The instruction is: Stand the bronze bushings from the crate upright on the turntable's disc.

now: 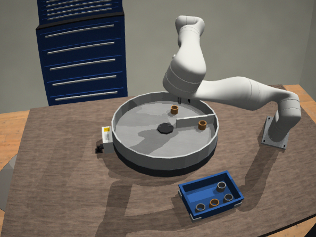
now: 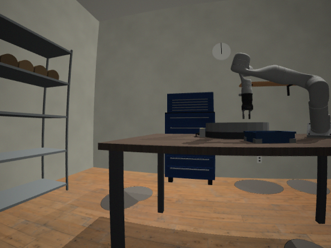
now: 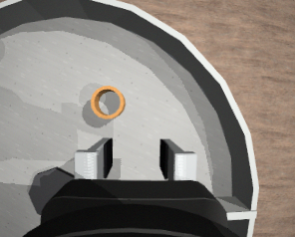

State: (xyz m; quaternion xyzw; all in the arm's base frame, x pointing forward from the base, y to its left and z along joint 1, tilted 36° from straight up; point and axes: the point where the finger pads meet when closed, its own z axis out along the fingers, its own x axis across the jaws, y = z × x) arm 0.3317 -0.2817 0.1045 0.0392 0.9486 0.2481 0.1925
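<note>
My gripper (image 1: 184,101) (image 2: 246,118) (image 3: 136,152) is open and empty, pointing down above the back part of the turntable's disc (image 1: 133,122) (image 3: 45,65). One bronze bushing (image 1: 174,109) (image 3: 108,118) stands upright on the disc behind the hub (image 1: 165,128) (image 3: 45,191), beyond the fingertips in the wrist view. Another bronze bushing (image 1: 202,125) stands upright on the disc in front of the divider. In the blue crate (image 1: 195,189) (image 2: 268,137) one bronze bushing (image 1: 214,206) stands among three steel bushings (image 1: 221,189) (image 1: 228,200) (image 1: 200,210). The exterior view hides the bushings.
A grey wall (image 1: 162,162) (image 2: 237,127) (image 3: 241,124) rings the disc. A low divider (image 1: 190,121) (image 3: 241,215) runs from near the hub to the ring wall on the right. A small box with a yellow label (image 1: 107,139) sits against the turntable's left side.
</note>
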